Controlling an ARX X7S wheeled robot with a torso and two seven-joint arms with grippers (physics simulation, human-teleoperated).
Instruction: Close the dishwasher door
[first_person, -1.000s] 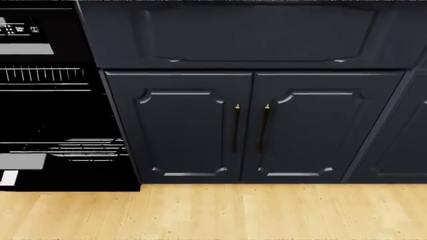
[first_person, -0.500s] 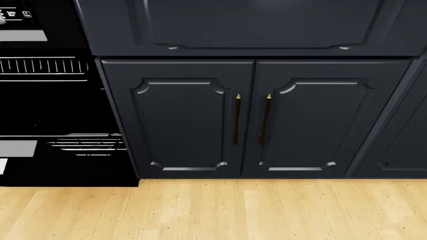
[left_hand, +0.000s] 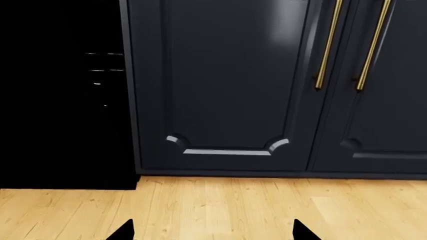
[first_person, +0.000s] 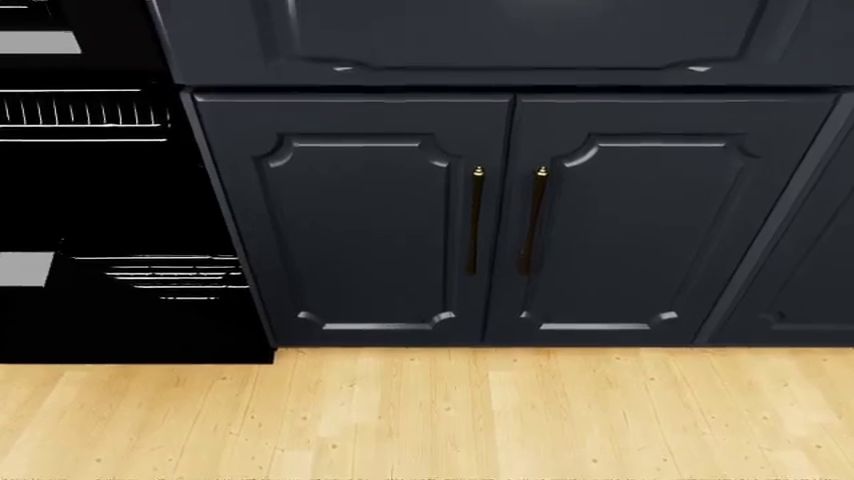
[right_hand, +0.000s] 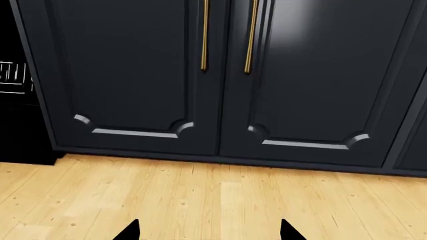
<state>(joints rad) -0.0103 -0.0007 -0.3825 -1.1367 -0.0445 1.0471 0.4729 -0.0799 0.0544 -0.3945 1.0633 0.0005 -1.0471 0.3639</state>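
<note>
Dishwasher door: the panel itself is not standing out against the black, so I cannot tell how it is lying; it is not covering the front, since the racks inside are showing.
Dishwasher (first_person: 120, 200): it is sitting at the far left of the head view, directly beside the left cabinet door, with its black cavity facing the robot.
Racks (first_person: 160, 275): thin white wire lines are showing at two levels inside the cavity; the left wrist view is catching only a few faint glints of them.
Grey patches (first_person: 24, 268): two flat grey areas are showing at the left edge of the head view, cut off by the frame.
Cabinet doors (first_person: 360, 230): two dark blue-grey raised-panel doors are standing shut side by side, to the right of the dishwasher.
Brass handles (first_person: 477, 220): two upright bars are sitting close together at the seam where the doors meet.
Floor (first_person: 441, 420): light wood planks are running in front of the cabinets and the dishwasher.
Left gripper (left_hand: 213, 232): it is hovering above the floor, facing the left cabinet door and the dishwasher's edge; its fingertips (left_hand: 125, 232) are standing wide apart, holding nothing.
Right gripper (right_hand: 210, 231): it is hovering above the floor, facing both cabinet doors; its fingertips (right_hand: 131, 231) are likewise spread apart and touching nothing.
</note>
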